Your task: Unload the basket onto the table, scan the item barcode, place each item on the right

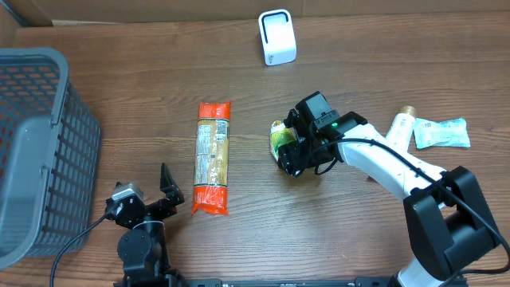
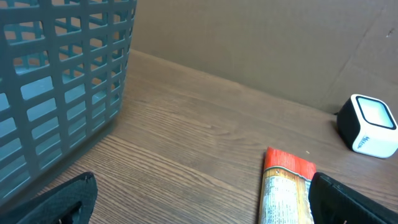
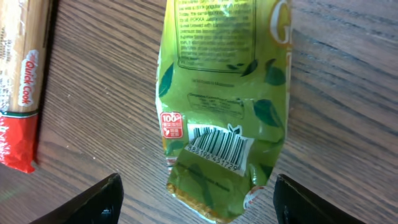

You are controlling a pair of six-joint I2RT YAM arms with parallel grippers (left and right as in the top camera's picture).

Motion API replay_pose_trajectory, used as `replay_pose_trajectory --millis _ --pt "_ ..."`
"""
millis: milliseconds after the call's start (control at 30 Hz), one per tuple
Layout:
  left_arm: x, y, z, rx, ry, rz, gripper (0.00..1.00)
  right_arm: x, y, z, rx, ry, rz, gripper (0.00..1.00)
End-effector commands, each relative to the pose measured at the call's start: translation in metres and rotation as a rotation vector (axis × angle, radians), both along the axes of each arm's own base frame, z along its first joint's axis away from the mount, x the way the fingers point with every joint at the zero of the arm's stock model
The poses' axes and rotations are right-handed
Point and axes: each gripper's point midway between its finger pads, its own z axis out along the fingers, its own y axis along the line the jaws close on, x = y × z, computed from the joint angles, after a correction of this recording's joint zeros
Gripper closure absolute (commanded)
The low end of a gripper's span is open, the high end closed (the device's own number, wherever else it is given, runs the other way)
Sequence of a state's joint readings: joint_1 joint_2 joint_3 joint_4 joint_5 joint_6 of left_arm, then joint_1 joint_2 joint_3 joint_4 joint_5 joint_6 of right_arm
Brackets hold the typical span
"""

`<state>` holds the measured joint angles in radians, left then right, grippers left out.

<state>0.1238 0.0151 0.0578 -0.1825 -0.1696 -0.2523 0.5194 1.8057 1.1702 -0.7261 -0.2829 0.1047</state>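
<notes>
Right wrist view: your right gripper (image 3: 198, 186) straddles the pouch (image 3: 224, 93), jaws open, its length running straight ahead, barcode (image 3: 217, 146) up; left gripper (image 1: 147, 191) gapes well apart from it.

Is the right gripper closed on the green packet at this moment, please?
No, the fingers of the right gripper stand apart on either side of the green packet, touching neither edge.

Green pouch (image 3: 224, 106) glossy crinkled plastic; table (image 1: 239, 247) matt grained wood; basket (image 1: 32, 54) plastic
</notes>
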Motion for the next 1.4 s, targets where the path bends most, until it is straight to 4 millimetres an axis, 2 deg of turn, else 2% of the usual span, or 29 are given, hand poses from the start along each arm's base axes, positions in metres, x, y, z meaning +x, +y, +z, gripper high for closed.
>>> replay_pose_trajectory --millis 0,233,567,900,1067,1367 --pt "-0.001 0.001 0.002 0.019 -0.004 0.006 0.00 0.000 0.000 0.000 -0.008 -0.009 -0.001 0.22" --pt "-0.001 0.001 0.002 0.019 -0.004 0.006 0.01 -0.003 0.012 0.001 -0.024 -0.051 0.036 0.25" --pt "-0.001 0.001 0.002 0.019 -0.004 0.006 0.00 0.011 -0.007 -0.010 -0.190 -0.132 -0.066 0.27" --pt "-0.001 0.001 0.002 0.019 -0.004 0.006 0.00 0.023 -0.003 -0.006 -0.155 -0.164 -0.103 0.28" --pt "-0.001 0.001 0.002 0.019 -0.004 0.006 0.00 0.014 0.003 -0.009 -0.115 -0.120 -0.080 0.28" --pt "-0.001 0.001 0.002 0.019 -0.004 0.006 0.00 -0.008 -0.006 -0.029 -0.133 -0.047 -0.075 0.31"
